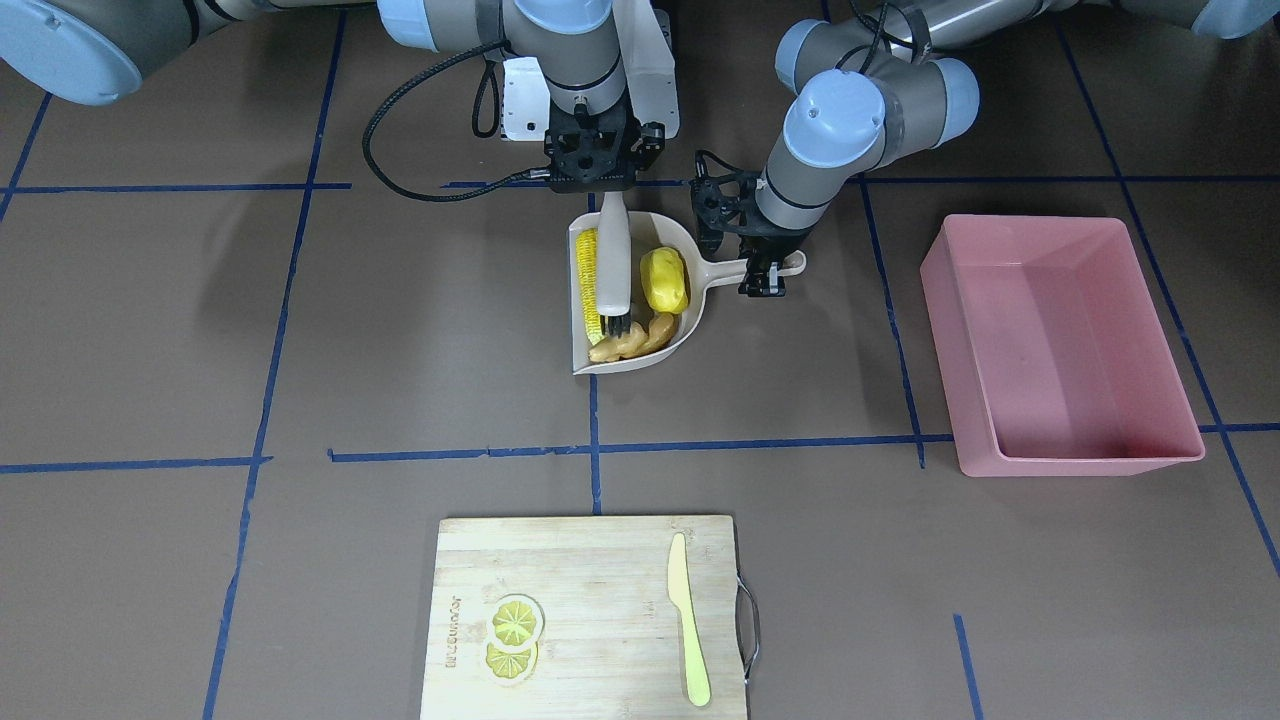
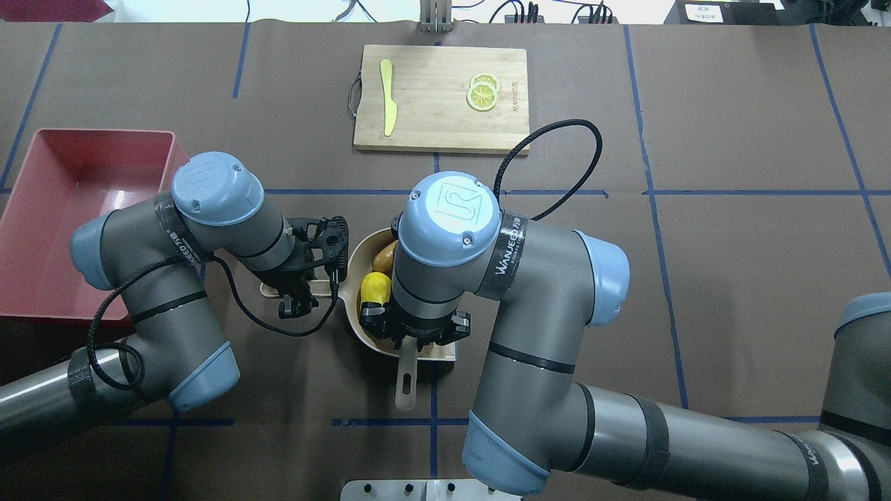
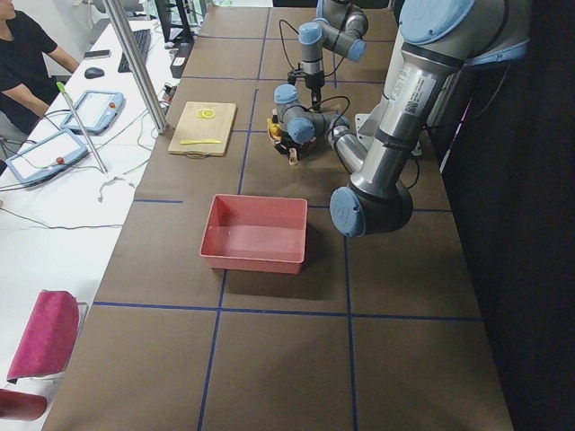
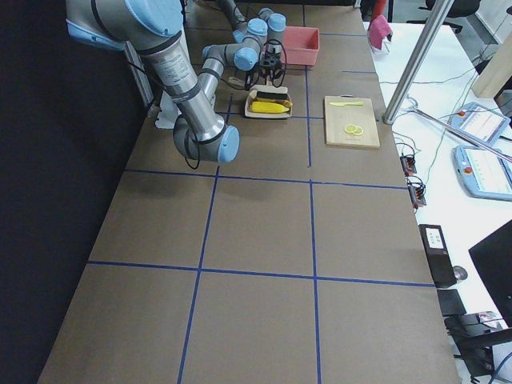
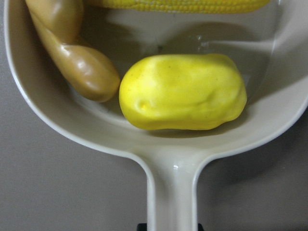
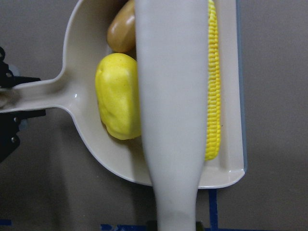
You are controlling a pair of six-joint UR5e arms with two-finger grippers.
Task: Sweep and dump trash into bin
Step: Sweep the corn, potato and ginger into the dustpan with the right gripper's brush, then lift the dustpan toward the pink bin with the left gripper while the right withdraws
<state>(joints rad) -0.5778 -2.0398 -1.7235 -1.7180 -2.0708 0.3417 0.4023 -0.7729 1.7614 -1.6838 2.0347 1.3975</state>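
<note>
The beige dustpan (image 1: 690,240) lies on the table and holds all the trash: the corn cob (image 1: 588,285), the yellow potato-like lump (image 1: 664,280) and the tan ginger root (image 1: 632,340). My left gripper (image 1: 768,270) is shut on the dustpan's handle (image 5: 172,192). My right gripper (image 1: 612,192) is shut on a beige brush (image 1: 614,255), whose dark bristles (image 1: 617,325) hang above the pan. The right wrist view shows the brush (image 6: 171,120) held over the pan, with the corn (image 6: 212,96) and the lump (image 6: 118,96) on either side. The pink bin (image 1: 1080,462) stands empty.
A wooden cutting board (image 1: 590,570) at the table's far side carries lemon slices (image 1: 515,635) and a pale yellow knife (image 1: 688,620). In the overhead view the bin (image 2: 42,209) is at the left edge, beside my left arm's elbow. Blue tape lines cross the brown table.
</note>
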